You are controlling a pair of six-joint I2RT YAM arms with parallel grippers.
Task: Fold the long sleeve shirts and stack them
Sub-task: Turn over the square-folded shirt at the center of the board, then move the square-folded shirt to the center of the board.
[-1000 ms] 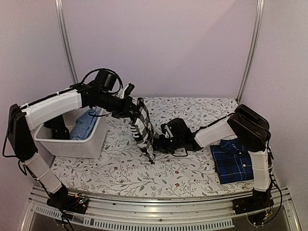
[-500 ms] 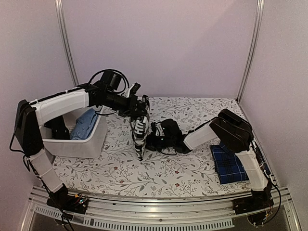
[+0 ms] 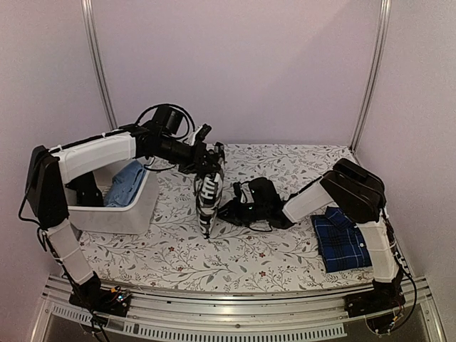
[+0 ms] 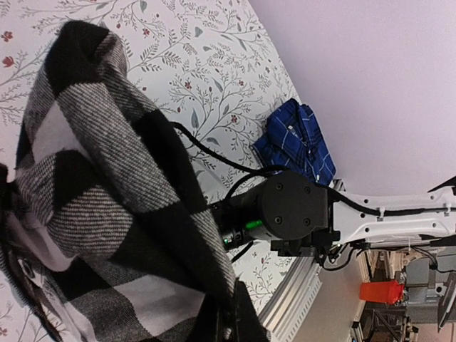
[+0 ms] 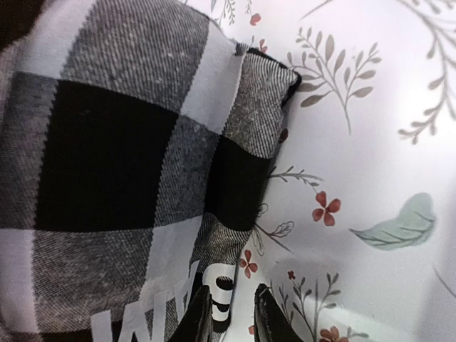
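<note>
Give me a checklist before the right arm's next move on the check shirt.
1. Grip of left gripper on check shirt: ok, shut on its top; the shirt hangs bunched.
2. Grip of right gripper on it: not ok, jaws slightly apart beside the cloth, nothing between them.
3. Lower end off the table: cannot tell.
4. The navy shirt out of the way: ok, folded at the right near edge.
5. The bin apart from the hanging cloth: ok.
</note>
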